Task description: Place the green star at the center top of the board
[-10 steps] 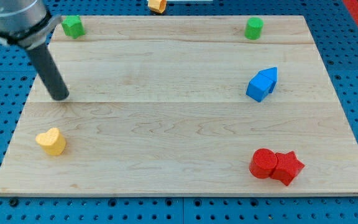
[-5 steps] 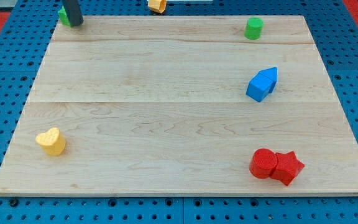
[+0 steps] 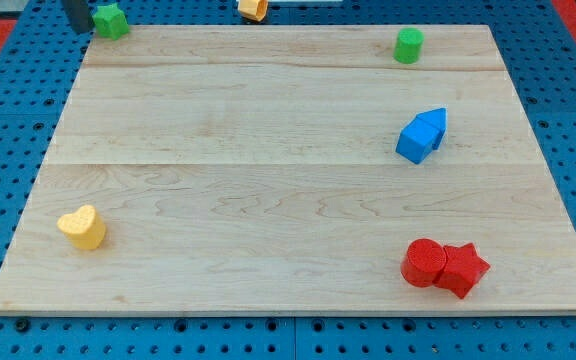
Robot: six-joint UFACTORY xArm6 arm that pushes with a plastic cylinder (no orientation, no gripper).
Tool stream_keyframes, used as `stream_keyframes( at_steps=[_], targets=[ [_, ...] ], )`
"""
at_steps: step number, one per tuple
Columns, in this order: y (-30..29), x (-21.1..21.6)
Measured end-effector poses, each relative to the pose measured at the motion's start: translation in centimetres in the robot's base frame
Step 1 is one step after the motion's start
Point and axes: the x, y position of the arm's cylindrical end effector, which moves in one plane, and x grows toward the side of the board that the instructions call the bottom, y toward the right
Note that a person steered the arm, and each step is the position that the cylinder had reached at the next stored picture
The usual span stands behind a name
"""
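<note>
My tip [image 3: 78,27], the lower end of the dark rod that served in place of a claw, stood at the view's top left corner, just off the pale wooden counter [image 3: 268,180]; having no jaws, it held nothing. The green star-shaped block [image 3: 111,20] lay just to its right, touching or nearly so, at the counter's top left edge. An orange block [image 3: 253,8] sat at top centre, a green cylinder [image 3: 408,45] top right, a blue cube touching a blue triangle below it, a red cylinder [image 3: 424,263] touching a red star [image 3: 463,269], and a yellow heart [image 3: 82,227] lower left.
</note>
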Motion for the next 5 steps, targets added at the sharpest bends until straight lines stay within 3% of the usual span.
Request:
stream_keyframes(
  at_steps=[1,2,3,5],
  targets=[
    [5.9,3.1],
    [12.7,10.8],
    [1.5,11.2],
    [-1.3,8.5]
  ],
)
